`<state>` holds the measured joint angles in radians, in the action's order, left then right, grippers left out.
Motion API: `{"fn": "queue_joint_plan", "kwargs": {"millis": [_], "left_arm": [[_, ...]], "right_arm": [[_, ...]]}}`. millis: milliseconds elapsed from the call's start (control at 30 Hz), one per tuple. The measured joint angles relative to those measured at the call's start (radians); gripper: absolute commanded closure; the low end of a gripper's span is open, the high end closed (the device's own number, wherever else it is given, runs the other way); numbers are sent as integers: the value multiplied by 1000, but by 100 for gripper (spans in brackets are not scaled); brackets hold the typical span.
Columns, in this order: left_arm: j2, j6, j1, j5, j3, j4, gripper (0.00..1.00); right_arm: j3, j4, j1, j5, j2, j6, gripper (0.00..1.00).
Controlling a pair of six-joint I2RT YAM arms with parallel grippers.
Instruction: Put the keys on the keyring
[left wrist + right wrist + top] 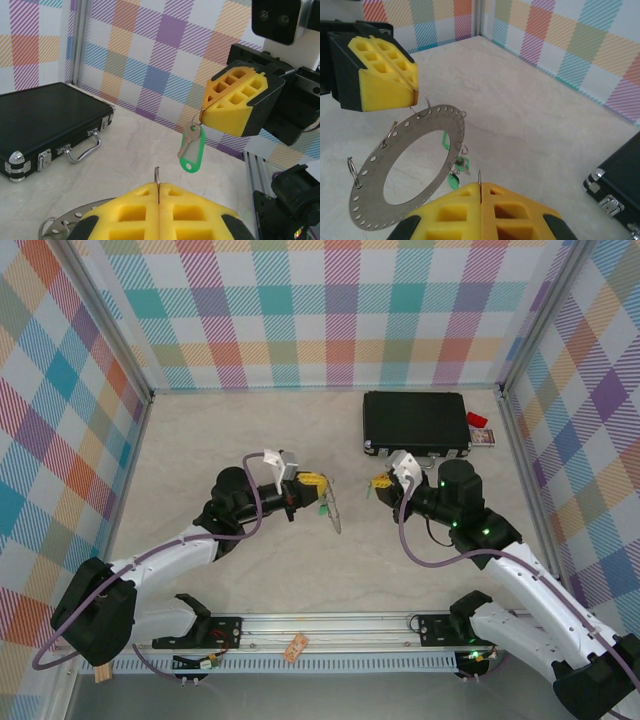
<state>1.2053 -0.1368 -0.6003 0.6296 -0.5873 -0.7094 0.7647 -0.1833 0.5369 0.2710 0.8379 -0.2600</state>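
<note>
The keyring (370,200), a large flat grey disc with holes round its rim, hangs tilted above the table (200,440). My left gripper (312,483) is shut on a small wire loop at its top edge, and that loop pokes out between my left gripper (159,187) jaws. Green-tagged keys (457,167) dangle from the ring's far rim. Just right of it, my right gripper (380,483) is shut on the wire loop of another key (192,147), whose green tag hangs below the yellow fingers (232,110). That loop also sticks up from my right gripper (480,185).
A black case (415,423) with metal latches lies at the back right, behind the right gripper. A small red item (477,420) and a little box (484,437) sit beside it. Checked walls enclose the table; a metal rail (320,625) runs along the near edge.
</note>
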Motion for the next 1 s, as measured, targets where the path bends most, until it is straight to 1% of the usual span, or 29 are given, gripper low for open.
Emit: {"fn": "queue_joint_plan", "kwargs": {"millis": [200, 400, 800, 1000], "left_arm": [[27, 46, -28, -1, 2, -23, 100], [58, 68, -51, -3, 11, -53, 100], [43, 102, -79, -47, 19, -57, 100], [42, 104, -81, -71, 31, -93, 100]], "right_arm": [[12, -6, 1, 26, 22, -68, 100], [23, -17, 8, 34, 35, -93, 100], [52, -45, 13, 36, 35, -132, 100], [77, -57, 29, 35, 35, -151, 100]]}}
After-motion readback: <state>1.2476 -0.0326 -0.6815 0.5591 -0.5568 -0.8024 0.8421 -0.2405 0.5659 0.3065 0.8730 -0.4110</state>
